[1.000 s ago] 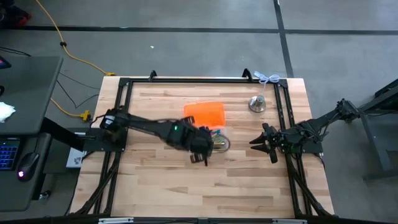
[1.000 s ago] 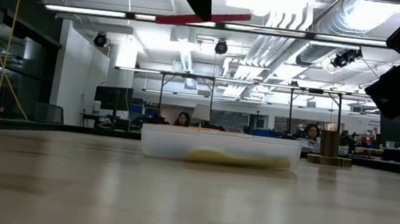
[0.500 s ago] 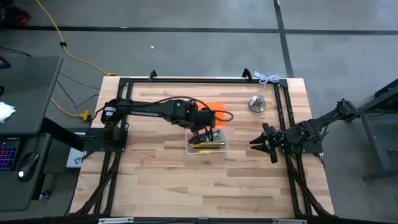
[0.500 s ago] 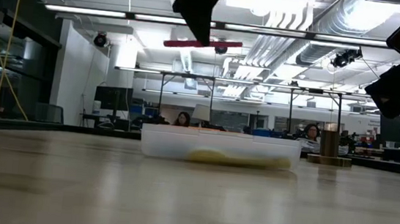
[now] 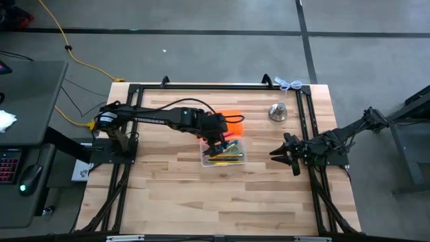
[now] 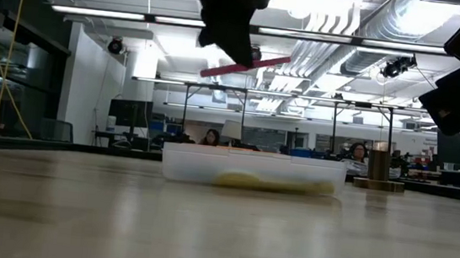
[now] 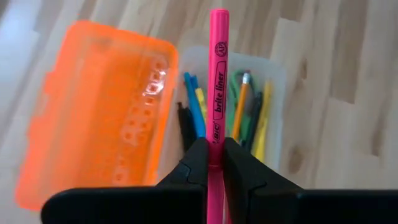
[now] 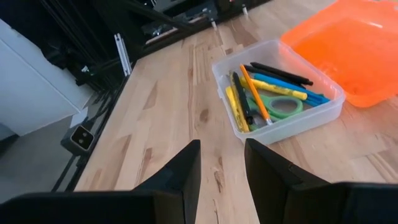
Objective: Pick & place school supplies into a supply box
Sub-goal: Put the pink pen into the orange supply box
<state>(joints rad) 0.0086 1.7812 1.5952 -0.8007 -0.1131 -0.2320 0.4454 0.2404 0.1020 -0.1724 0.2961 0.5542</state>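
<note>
The pink highlighter (image 7: 217, 87) hangs clamped in the left pincer (image 7: 215, 163) above the clear supply box (image 5: 224, 154) mid-desk, while the right pincer (image 8: 222, 163) waits, fingers parted, near the desk's right edge.

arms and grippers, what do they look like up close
Both arms are dark, jointed links. The left arm has a black cable looping along it. Each gripper, left and right, ends in two smooth black fingers that taper to the tips, with no visible markings.
</note>
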